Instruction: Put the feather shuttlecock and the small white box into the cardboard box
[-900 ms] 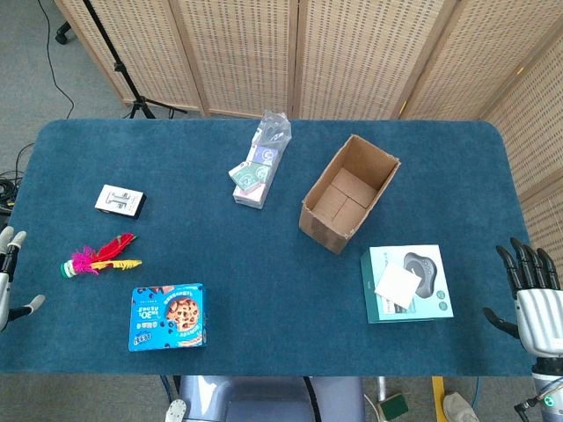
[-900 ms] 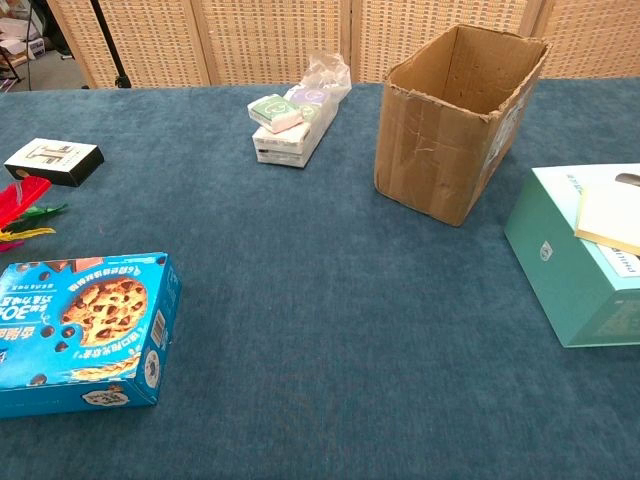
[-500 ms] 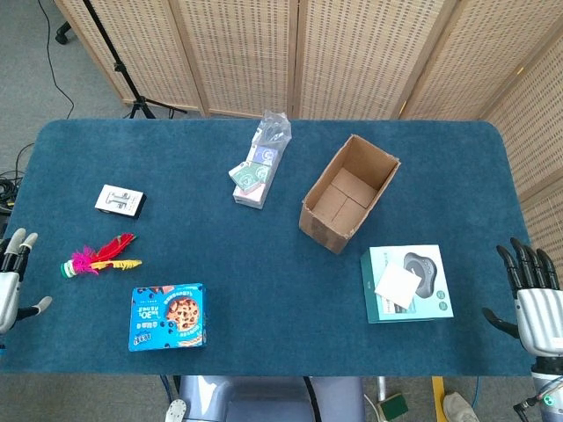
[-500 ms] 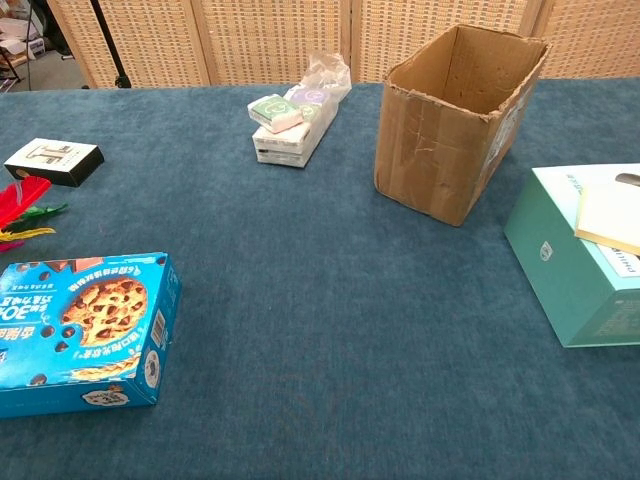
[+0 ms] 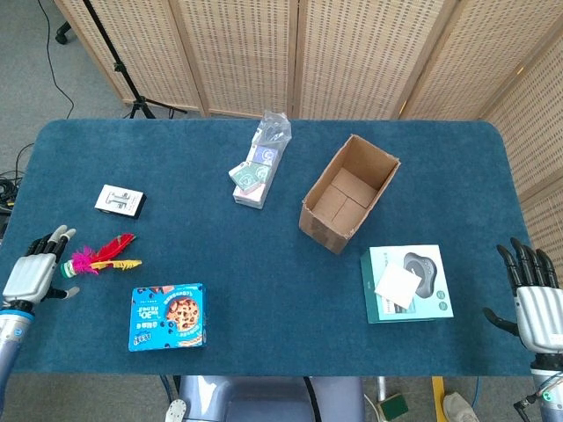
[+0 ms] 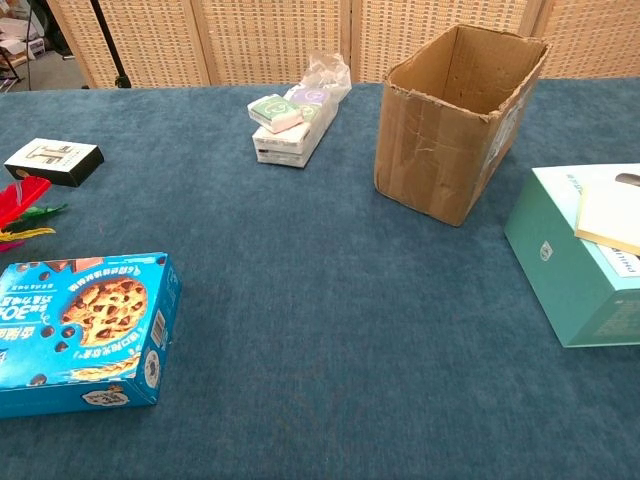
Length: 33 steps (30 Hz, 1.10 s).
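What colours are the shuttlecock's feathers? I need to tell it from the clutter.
Red, pink and yellow feathers on the shuttlecock, clearest in the head view.

We see open carpet between the feather shuttlecock [image 5: 101, 256] and the cardboard box [image 5: 349, 192]. Blue cookie box [image 5: 168, 316] sits near the shuttlecock; the packet bundle [image 5: 258, 169] stands between small white box [image 5: 120, 200] and cardboard box.

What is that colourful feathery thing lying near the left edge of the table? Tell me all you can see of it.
It is a feather shuttlecock lying on its side on the blue table. Red, pink and yellow feathers fan toward the right; its small base, green and white as it looks, points left. The left robot hand sits right beside that base with fingers spread; whether it touches is unclear. The chest view shows only the feather tips.
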{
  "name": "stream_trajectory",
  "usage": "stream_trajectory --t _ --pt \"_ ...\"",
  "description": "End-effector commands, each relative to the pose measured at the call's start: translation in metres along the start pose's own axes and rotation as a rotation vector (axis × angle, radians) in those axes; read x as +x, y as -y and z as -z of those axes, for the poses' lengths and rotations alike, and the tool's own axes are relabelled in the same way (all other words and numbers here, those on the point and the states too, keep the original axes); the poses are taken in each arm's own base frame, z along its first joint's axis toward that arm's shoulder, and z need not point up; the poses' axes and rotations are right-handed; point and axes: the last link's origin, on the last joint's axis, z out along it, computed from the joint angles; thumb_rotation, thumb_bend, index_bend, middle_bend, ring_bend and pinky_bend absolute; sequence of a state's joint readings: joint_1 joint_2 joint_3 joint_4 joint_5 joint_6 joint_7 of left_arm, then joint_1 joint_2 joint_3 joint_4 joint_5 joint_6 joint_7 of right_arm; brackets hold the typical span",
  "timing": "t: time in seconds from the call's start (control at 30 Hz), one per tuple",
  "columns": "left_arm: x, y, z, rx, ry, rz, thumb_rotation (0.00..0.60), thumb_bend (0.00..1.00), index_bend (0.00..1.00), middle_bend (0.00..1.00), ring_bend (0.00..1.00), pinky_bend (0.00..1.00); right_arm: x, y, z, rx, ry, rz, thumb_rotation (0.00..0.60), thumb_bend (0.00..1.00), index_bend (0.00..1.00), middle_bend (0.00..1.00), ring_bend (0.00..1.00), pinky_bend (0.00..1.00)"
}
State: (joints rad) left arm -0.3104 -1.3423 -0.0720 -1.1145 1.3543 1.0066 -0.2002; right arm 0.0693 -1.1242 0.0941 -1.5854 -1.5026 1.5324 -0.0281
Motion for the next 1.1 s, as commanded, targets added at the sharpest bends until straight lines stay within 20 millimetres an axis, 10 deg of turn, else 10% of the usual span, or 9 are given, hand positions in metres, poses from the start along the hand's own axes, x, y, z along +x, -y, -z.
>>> stream_trajectory --t 0.03,0.43,0.7,1.1 --pt "-0.004 -0.001 -0.012 -0.009 0.039 -0.012 0.6 0.0 0.04 0.0 0.0 0.16 0.0 0.0 0.0 0.0 0.001 -0.001 0.6 0.0 0.0 0.0 0.0 0.0" --pt "-0.016 0.0 -0.03 -0.031 0.151 -0.092 0.6 0.1 0.16 0.12 0.15 0.32 -0.002 -0.002 -0.003 -0.01 0.013 -0.001 0.6 0.0 0.0 0.0 0.0 0.0" --pt "-0.022 -0.002 -0.034 -0.035 0.071 -0.133 0.6 0.44 0.63 0.49 0.43 0.56 -0.003 -0.003 -0.004 -0.015 0.022 -0.012 0.6 0.0 0.0 0.0 0.0 0.0" --pt "-0.009 -0.004 -0.023 -0.069 0.01 -0.083 0.6 0.52 0.69 0.53 0.47 0.59 -0.001 -0.004 -0.005 -0.023 0.024 -0.02 0.6 0.0 0.0 0.0 0.0 0.0"
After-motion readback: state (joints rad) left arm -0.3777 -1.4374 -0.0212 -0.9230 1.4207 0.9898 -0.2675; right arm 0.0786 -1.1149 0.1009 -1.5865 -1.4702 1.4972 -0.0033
